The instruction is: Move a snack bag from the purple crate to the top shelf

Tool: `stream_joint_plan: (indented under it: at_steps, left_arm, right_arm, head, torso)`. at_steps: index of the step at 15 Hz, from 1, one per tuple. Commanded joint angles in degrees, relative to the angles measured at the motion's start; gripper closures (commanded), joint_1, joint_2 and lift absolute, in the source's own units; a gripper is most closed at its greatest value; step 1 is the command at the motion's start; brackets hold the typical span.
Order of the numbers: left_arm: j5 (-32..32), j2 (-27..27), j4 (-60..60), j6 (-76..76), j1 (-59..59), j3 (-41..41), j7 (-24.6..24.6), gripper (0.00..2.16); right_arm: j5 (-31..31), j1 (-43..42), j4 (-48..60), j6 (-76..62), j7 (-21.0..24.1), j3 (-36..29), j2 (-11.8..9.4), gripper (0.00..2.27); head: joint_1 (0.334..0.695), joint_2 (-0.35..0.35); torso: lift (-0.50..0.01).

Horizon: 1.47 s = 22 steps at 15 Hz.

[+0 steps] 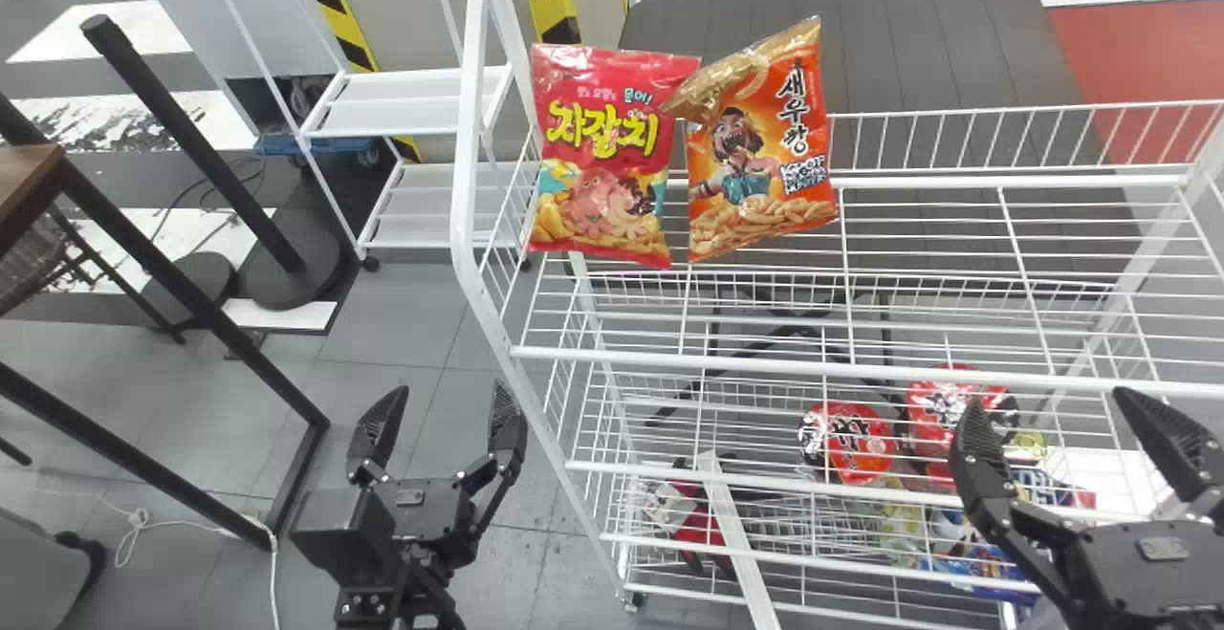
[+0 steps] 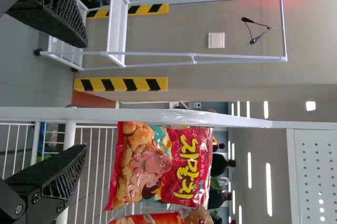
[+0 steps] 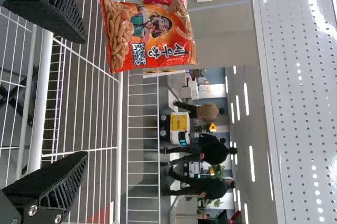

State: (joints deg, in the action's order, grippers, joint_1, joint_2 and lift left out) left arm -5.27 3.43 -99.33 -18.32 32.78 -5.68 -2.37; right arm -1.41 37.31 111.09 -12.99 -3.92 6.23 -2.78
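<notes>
Two snack bags stand on the white wire top shelf (image 1: 861, 371), at its left end, just beside each other. The left one, a glossy red plastic snack bag (image 1: 607, 157), carries big yellow lettering across its upper half, with a line of smaller print above it; below come a pink cartoon octopus and golden snack pieces. The right one, an orange plastic snack bag with a gold top (image 1: 760, 157), has dark lettering with a pale outline running down its right side and a block of pale letters on blue below. Its label also shows an open-mouthed cartoon figure and a heap of stick-shaped snacks. This bag leans, and its upper left corner overlaps the red one in the head view; whether they touch I cannot tell.

The left gripper (image 1: 445, 396) has its two black fingers spread wide, in front of the rack's left end and well apart from both bags. The right gripper (image 1: 1052, 401) also has its fingers spread, toward the rack's right side, well apart from the bags; in the right wrist view the orange bag lies beyond those fingers.

On a lower level sit two round red-and-white printed packages (image 1: 846, 444), near a blue printed package (image 1: 994, 563).
</notes>
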Motion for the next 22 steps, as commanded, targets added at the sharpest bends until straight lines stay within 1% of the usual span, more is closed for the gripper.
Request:
stream_joint_plan:
  at_steps: [1,22]
  left_arm:
    - [0.0,0.0,0.0,0.0,0.0,0.1,0.0,0.15]
    - [0.4,-0.1,-0.4,-0.5,0.8,0.1,-0.3,0.15]
  right_arm:
    - [0.0,0.0,0.0,0.1,0.1,0.0,0.1,0.05]
    - [0.5,0.1,1.0,1.5,0.1,0.5,0.0,0.05]
  head:
    - [0.695,0.222]
    - [0.695,0.231]
  torso:
    - [0.0]
    - [0.0]
